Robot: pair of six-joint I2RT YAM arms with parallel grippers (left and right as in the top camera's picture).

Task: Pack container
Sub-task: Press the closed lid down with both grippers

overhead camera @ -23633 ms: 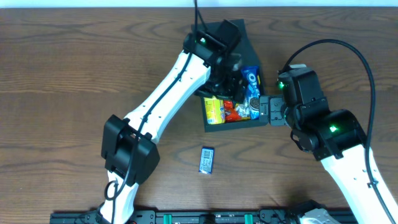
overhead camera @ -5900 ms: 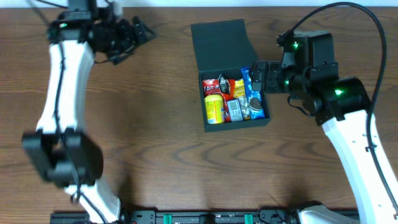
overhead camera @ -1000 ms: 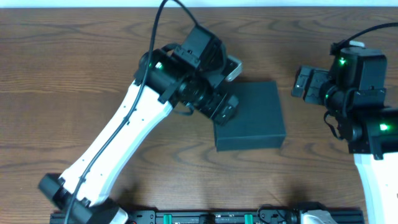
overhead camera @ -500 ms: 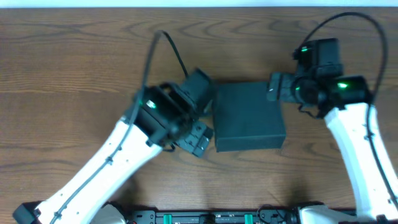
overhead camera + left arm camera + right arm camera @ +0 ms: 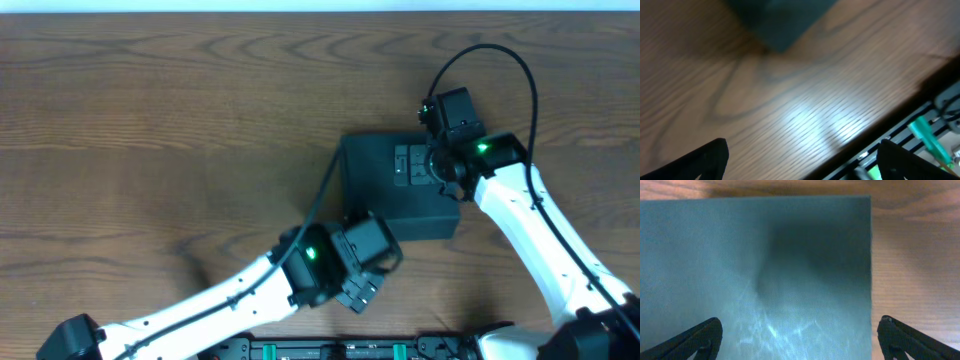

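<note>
Looking down from above, we see the container (image 5: pixel 385 205) lying shut on the wooden table (image 5: pixel 150 130), a little right of centre, its lid flat. Our right gripper (image 5: pixel 412 165) hangs over the right part of that lid, its fingers (image 5: pixel 700 337) spread wide with nothing between them, though we cannot tell whether it touches the lid. Our left gripper (image 5: pixel 362 292) sits near the table's front edge, just off the container's near left corner, its fingers (image 5: pixel 705 157) also spread wide and empty above bare wood.
</note>
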